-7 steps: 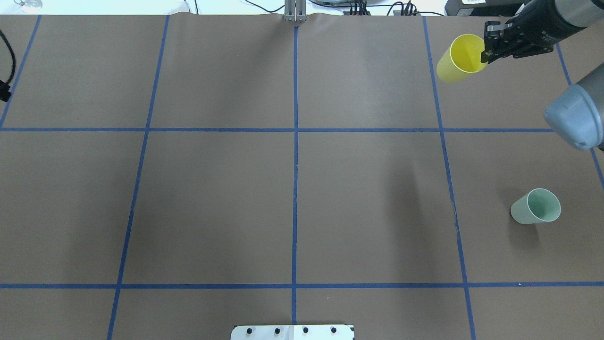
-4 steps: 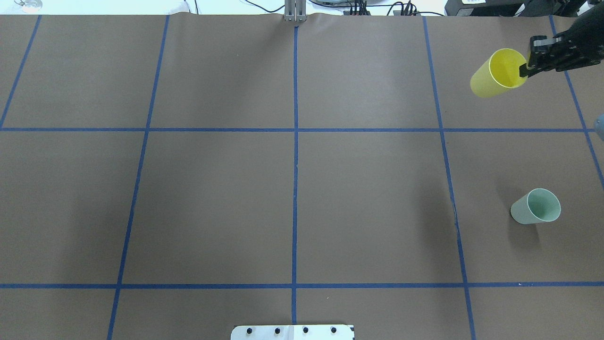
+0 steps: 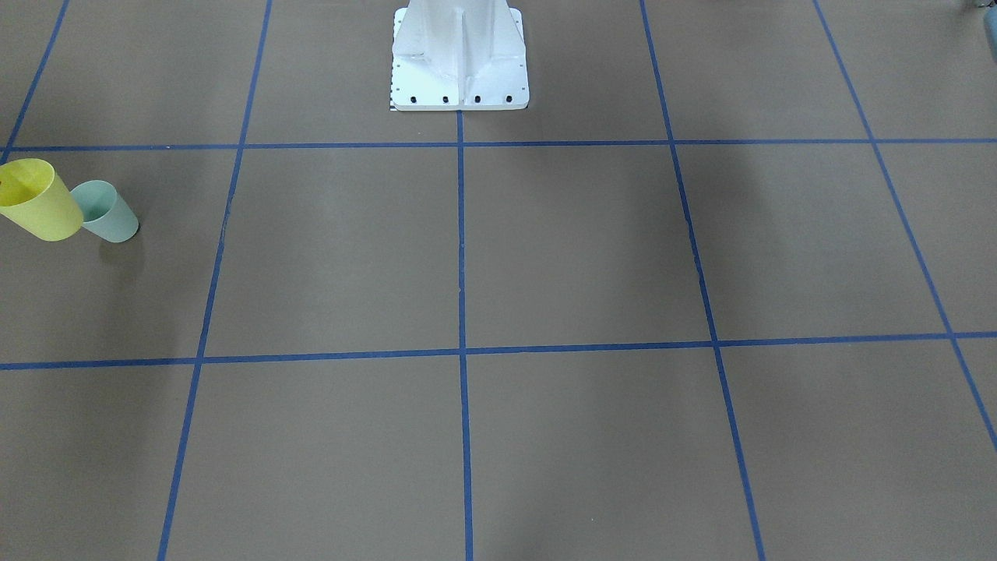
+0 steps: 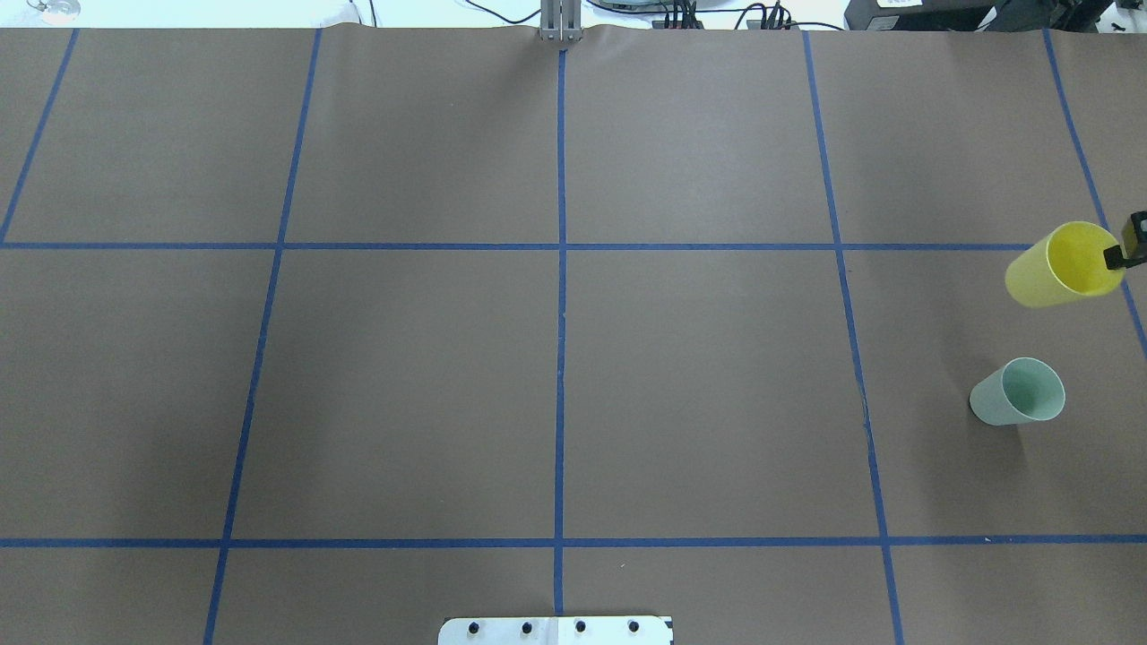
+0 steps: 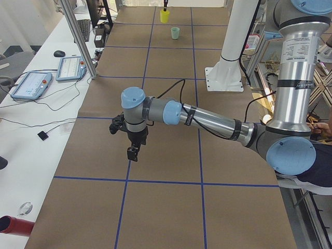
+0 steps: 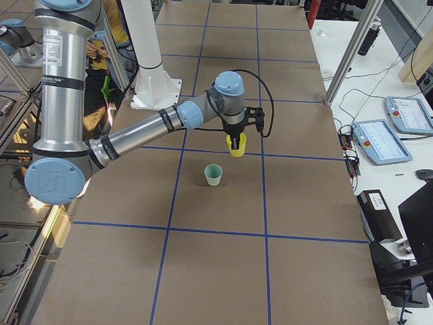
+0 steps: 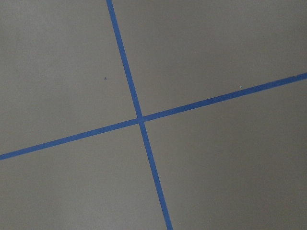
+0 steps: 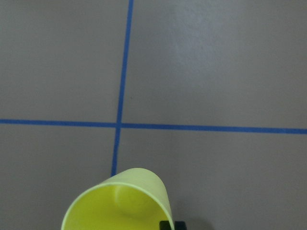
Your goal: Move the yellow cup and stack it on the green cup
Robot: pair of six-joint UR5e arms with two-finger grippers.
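Brown paper [image 4: 699, 376] covers the whole table, ruled by a blue tape grid [image 4: 561, 358], and all the action sits at the robot's right end. The right arm [image 6: 155, 125] is stretched out over that end. The left arm [image 5: 207, 119] is far off at the other, its left gripper [image 5: 133, 153] low over bare paper — open or closed, I cannot tell from that side view alone, and its wrist camera shows only crossing tape.

Now the yellow cup [image 4: 1062, 267]: upright, mouth up, pinched at the rim by the right gripper [image 4: 1117, 258], one finger down inside the wall. By the look of it, it's carried clear of the table. The green cup [image 4: 1019, 391] stands upright on the paper, mouth open, axis vertical like its partner's.

Here's the key relation — from the held cup, the green one lies back toward the robot's base and a touch toward the table's middle, near but apart. The right arm is plainly the nearer one.

The front-facing camera has yellow overlapping green, while the overhead shows a gap between them. The right wrist camera sees only the yellow mouth, no green cup at all.
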